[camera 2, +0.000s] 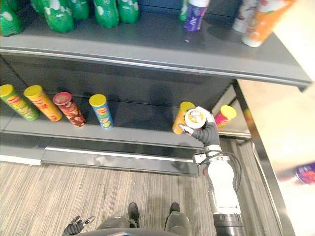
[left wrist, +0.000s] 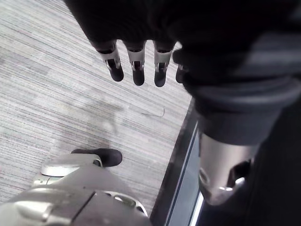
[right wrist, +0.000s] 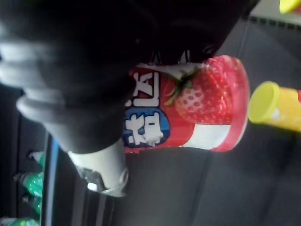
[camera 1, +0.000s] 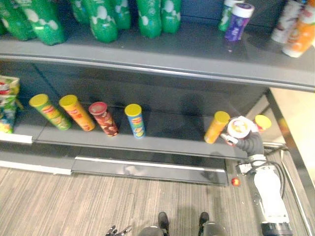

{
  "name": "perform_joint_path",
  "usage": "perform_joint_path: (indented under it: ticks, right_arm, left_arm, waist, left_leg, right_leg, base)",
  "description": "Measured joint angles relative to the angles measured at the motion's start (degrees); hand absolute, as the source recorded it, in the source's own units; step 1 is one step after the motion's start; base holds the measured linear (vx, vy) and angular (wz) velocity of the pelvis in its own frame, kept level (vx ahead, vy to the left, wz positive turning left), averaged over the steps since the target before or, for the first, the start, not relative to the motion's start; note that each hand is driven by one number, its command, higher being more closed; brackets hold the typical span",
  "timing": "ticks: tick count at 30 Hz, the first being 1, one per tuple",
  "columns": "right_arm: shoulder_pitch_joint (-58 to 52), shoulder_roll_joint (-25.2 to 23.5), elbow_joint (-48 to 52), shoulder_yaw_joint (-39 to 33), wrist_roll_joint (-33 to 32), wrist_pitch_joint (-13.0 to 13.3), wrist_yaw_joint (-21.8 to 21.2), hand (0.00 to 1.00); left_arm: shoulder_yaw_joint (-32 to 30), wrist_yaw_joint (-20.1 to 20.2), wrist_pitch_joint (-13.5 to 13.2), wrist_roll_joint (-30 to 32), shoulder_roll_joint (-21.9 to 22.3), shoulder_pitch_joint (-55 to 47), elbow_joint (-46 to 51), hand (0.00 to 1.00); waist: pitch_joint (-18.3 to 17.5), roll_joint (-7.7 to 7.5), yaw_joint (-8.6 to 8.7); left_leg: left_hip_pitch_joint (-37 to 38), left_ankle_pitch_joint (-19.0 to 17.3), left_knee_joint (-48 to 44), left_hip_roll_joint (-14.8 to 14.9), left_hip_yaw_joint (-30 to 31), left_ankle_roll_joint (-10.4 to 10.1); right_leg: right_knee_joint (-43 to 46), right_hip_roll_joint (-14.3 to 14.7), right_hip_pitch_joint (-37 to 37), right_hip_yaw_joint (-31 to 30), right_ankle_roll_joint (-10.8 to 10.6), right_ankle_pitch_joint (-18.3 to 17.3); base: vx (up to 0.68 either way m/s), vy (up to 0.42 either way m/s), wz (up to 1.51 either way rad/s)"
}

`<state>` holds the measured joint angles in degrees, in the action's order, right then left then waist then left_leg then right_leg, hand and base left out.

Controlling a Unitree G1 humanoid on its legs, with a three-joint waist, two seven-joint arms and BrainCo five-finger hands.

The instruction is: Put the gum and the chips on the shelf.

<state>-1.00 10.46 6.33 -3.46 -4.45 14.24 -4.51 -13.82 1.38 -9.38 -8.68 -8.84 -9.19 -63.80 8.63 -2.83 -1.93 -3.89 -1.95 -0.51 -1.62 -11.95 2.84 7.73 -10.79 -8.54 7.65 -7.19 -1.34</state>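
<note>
My right hand (camera 1: 251, 142) is shut on a red gum jar (camera 1: 239, 128) with a strawberry picture (right wrist: 207, 103) and a white lid. It holds the jar over the right end of the lower shelf (camera 1: 172, 135). The jar sits between an orange chips can (camera 1: 216, 127) and a pink chips can (camera 1: 262, 122) with a yellow lid, both leaning on that shelf. In the right eye view the jar (camera 2: 195, 118) touches or overlaps the orange can (camera 2: 182, 117). My left hand (left wrist: 136, 66) hangs low by the floor, open, with nothing in it.
Several more chips cans (camera 1: 104, 118) lean along the lower shelf to the left, beside snack bags (camera 1: 7, 103). The upper shelf (camera 1: 197, 54) carries green bottles (camera 1: 103, 17), a purple gum jar (camera 1: 238, 20) and orange and white cans (camera 1: 299, 29). A metal frame (camera 1: 290, 147) borders the right side.
</note>
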Motion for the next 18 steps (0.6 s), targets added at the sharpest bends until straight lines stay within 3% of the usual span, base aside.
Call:
perform_joint_path:
  ticks: [2, 7, 10, 18]
  right_arm:
    - [-0.3, -0.3, 0.0, 0.0, -0.3, 0.0, -1.0, 1.00]
    - [-1.6, -0.3, 0.0, -0.1, -1.2, 0.0, -1.5, 1.00]
    - [-2.6, -0.3, 0.2, -0.1, -1.2, 0.0, -1.3, 1.00]
    - [-3.4, -2.0, 0.2, 2.0, -1.1, 0.0, -0.8, 1.00]
  left_arm:
    - [-0.2, 0.1, 0.0, -0.1, -0.1, -0.2, -0.1, 0.00]
    - [-1.1, 1.0, 0.0, 0.0, 1.9, 0.4, -0.6, 0.00]
    - [-1.2, 1.0, 0.0, 0.3, 2.1, 0.6, -1.1, 0.00]
    - [-1.0, 1.1, 0.1, 1.4, 1.9, 0.8, -1.3, 0.00]
  waist:
    - [-0.5, -0.78, -0.09]
    - [-0.7, -0.13, 0.44]
    - [-0.9, 0.11, 0.80]
    - [-3.1, 0.19, 1.65]
  left_leg:
    - [-0.1, 0.4, 0.5, 0.0, 1.3, -1.1]
    - [1.2, 3.2, 6.3, 3.5, 1.6, -4.6]
    - [1.5, 3.0, 6.3, 4.6, 1.2, -5.1]
    - [3.2, 2.5, 6.3, 4.1, -1.9, -5.5]
  right_leg:
    - [-4.0, 0.5, 2.4, 1.5, 0.2, 3.0]
    - [-7.1, 4.4, 2.7, 3.0, 0.4, 2.8]
    - [-7.1, 5.4, 3.0, 3.0, 0.6, 2.7]
    - [-8.2, 5.2, 4.0, 0.7, 0.7, 2.7]
  base:
    - [0.15, -0.164, 0.30]
    - [0.10, -0.197, -0.01]
    - [0.06, -0.100, -0.07]
    - [-0.01, 0.004, -0.16]
